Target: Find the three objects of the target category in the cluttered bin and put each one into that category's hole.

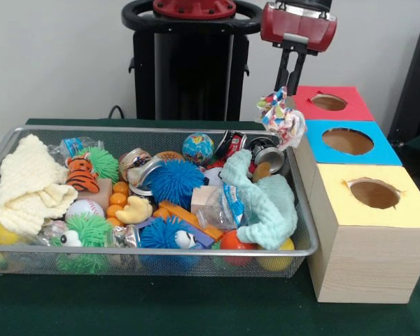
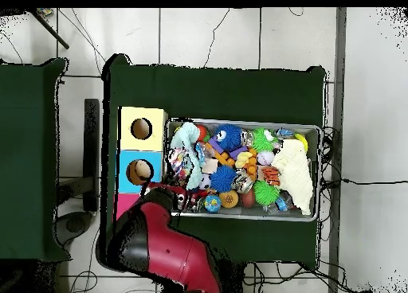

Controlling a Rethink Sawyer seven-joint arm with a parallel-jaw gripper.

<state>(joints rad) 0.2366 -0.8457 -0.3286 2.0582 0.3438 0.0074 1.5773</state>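
Note:
My gripper [image 1: 285,89] hangs from the red arm head and is shut on the small white cloth with many-coloured print [image 1: 281,117]. The cloth dangles above the far right corner of the wire-mesh bin [image 1: 161,253], just left of the boxes. The hole in the blue-topped box [image 1: 347,141] is a little to the right of the cloth and lower. The mint-green knitted cloth [image 1: 266,199] lies at the bin's right end. The pale-yellow knitted cloth [image 1: 28,185] lies at its left end. In the overhead view the arm [image 2: 159,234] hides the gripper.
A red-topped box [image 1: 329,102] stands behind the blue one and a yellow-topped box [image 1: 374,193] in front of it. The bin holds spiky blue balls [image 1: 175,182], green spiky balls [image 1: 87,231], a toy tiger [image 1: 82,175], a globe ball [image 1: 198,148] and other toys.

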